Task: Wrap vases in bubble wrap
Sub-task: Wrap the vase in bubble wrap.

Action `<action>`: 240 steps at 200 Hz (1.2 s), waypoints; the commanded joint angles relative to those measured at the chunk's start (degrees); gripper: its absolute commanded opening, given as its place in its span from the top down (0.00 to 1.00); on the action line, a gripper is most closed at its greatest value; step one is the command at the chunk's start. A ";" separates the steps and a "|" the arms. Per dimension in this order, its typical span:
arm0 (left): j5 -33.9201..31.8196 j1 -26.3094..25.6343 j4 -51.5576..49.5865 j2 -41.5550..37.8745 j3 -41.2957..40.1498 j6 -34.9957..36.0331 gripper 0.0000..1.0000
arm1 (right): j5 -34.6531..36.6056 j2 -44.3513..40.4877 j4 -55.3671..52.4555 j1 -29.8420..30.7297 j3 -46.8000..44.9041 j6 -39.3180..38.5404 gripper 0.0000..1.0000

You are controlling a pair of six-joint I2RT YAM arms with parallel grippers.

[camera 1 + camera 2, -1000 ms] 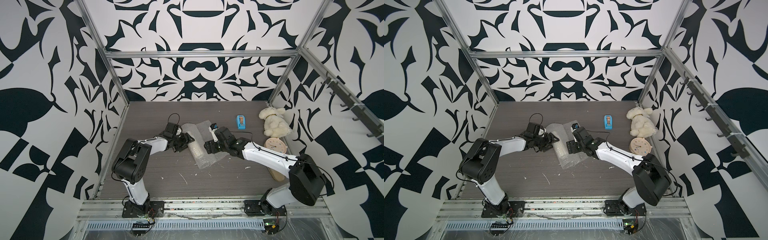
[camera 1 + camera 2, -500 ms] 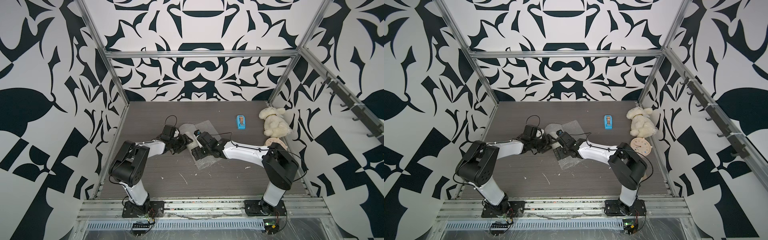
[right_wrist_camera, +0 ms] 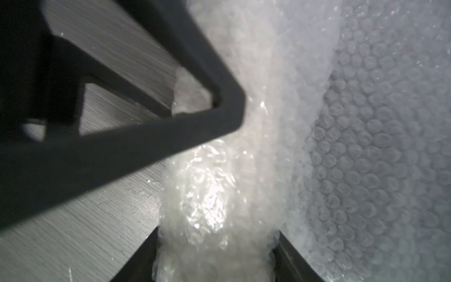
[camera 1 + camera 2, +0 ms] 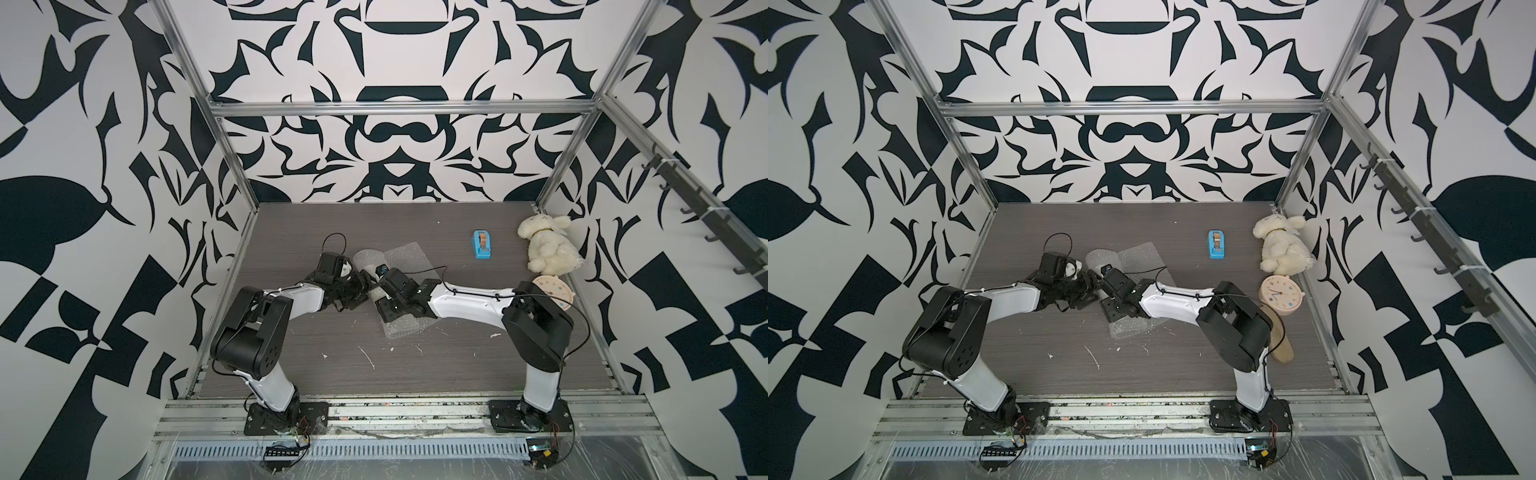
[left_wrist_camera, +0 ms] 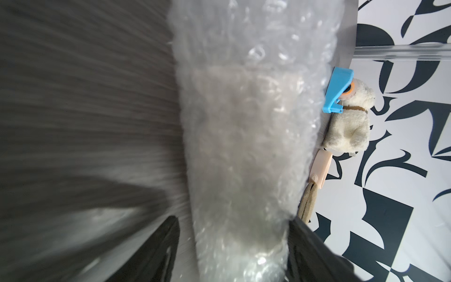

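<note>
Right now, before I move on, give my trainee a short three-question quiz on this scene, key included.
1. True or false: the vase is bare, with nothing around it.
2. What sits between the fingers of the left gripper? A the wrapped vase; B a cup; C nothing.
3. Name the round thing beside the stuffed bunny.
Key: 1 false, bubble wrap covers it; 2 A; 3 the clock.
</note>
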 commanded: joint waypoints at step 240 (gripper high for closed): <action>1.86 -4.61 7.73 9.19 2.96 -3.77 0.22 | -42.94 -5.47 35.31 -22.59 -24.65 15.20 0.33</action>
